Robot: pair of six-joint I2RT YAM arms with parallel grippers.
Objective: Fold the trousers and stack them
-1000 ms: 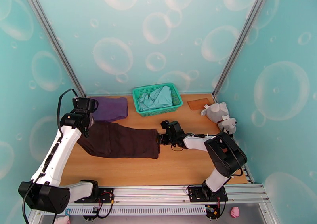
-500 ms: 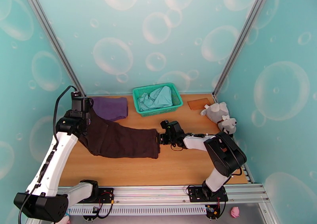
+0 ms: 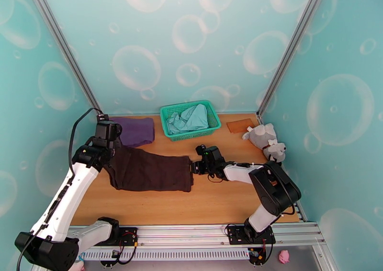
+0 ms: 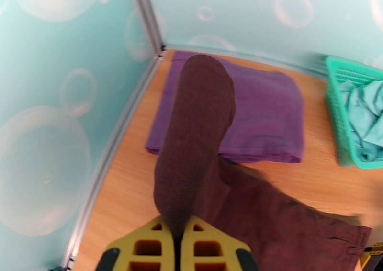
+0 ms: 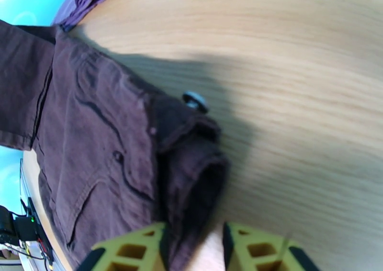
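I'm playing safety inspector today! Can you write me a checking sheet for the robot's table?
Surface: wooden table, no spills seen.
Job's things: brown trousers spread on it, one leg lifted over the purple cloth.
Clutter: purple cloth; green mesh basket holding a pale teal garment; grey plush toy.
Hands: left hand shut on the trouser leg; right hand open at the waistband.
Cables: black cable looping off the left arm.
Surroundings: teal bubble-print walls.

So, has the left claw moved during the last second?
Yes. In the top view the left claw, holding the trousers, swung left away from the purple cloth, then came back right and now overlaps the cloth's left edge.
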